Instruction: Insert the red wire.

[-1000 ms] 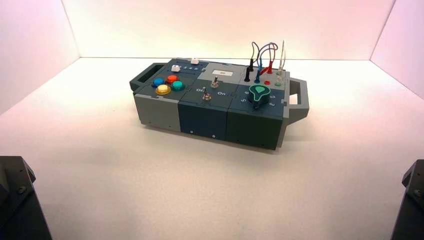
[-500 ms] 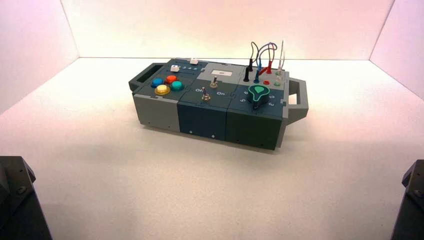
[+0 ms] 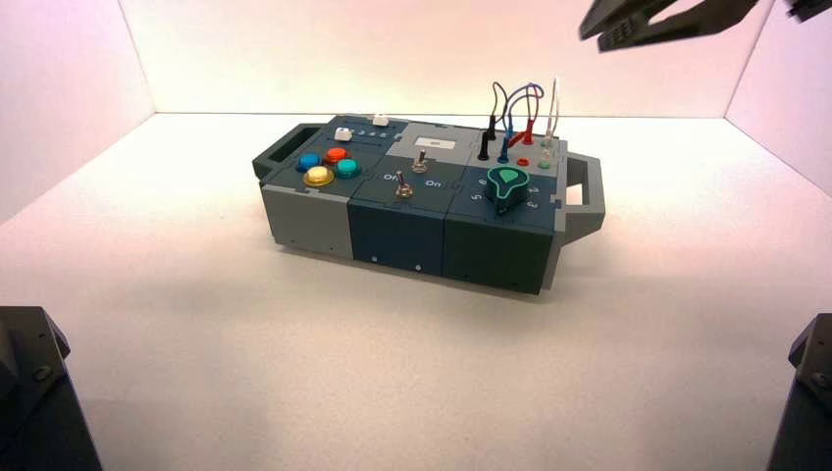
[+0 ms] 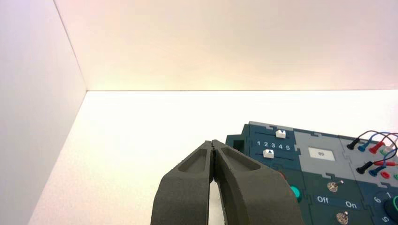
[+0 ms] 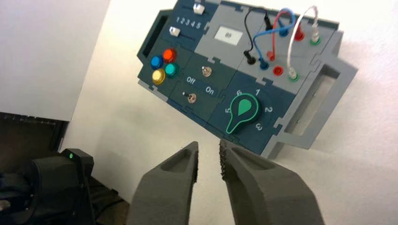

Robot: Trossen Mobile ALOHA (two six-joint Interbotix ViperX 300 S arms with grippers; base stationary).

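1. while the right tool hangs in the upper right of the high view, well above the grey and dark blue plastic box on the white desk, its jaws stand only narrowly apart. they may be too tight to take the plug and could knock it instead.
2. the thin red wire with its small bright red tapered plug leans right of centre in the high view, just beside the blue-plug cable and the black-plug cable. a careless descent could snag those loops or seize the wrong plug.
3. the round red socket looks small, so a tilted plug may jam or miss.
4. the left tool, pads pressed together and holding nothing, waits short of the box, so nothing steadies the box if it slides.
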